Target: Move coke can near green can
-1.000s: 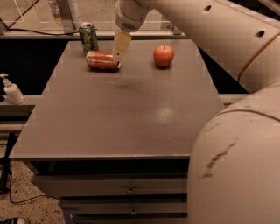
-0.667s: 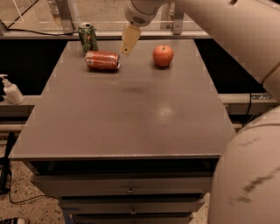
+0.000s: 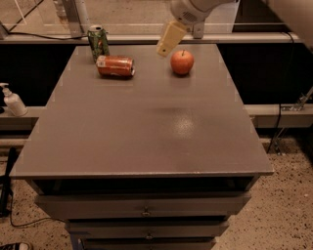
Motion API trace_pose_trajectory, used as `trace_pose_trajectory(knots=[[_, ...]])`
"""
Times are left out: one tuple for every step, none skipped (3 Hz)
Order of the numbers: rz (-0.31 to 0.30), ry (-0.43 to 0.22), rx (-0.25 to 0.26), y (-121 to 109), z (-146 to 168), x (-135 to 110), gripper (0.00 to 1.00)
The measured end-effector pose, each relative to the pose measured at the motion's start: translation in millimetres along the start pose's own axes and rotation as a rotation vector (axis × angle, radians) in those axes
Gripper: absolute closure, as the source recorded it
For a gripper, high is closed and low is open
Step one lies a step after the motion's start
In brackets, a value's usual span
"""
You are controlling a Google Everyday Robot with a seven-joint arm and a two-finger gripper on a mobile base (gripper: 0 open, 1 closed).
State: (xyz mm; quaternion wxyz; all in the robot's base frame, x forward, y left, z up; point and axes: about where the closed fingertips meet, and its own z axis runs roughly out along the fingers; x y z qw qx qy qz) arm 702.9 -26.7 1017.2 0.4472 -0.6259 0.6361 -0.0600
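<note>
1 grey table (image 3: 146, 136) carries all 3 objects, grouped along its far edge, and every position below is taken from the green can (image 3: 98, 43), which stands upright at the far left corner. The robot arm (image 3: 195, 7) enters from the top of the view, well to the right of the green can. The coke can (image 3: 115, 66) lies on its side just in front of the green can and slightly to its right; the 2 are so close that contact cannot be confirmed or ruled out. The apple (image 3: 182, 62) sits well to the right of the green can, apart from both cans. The gripper (image 3: 168, 40) hangs in the air between the green can and the apple, nearer the apple, clear of the coke can and carrying nothing; whether it is open or closed cannot be told. Change noted: 1 second ago the gripper was already in the air above the right end of the coke can; it has since lifted further and drawn off to the right, while the coke can has kept its place. Assessment: the can appears released beside its target, so the placement looks complete, leaving only the retreat.
</note>
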Motion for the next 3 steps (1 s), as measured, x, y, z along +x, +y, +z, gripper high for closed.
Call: trace_pose_trajectory(knots=[[-0.018, -0.073, 0.032, -4, -32, 25, 0.00], [-0.058, -0.135, 0.069, -14, -62, 60, 0.00], [-0.056, -0.135, 0.068, -13, -61, 59, 0.00]])
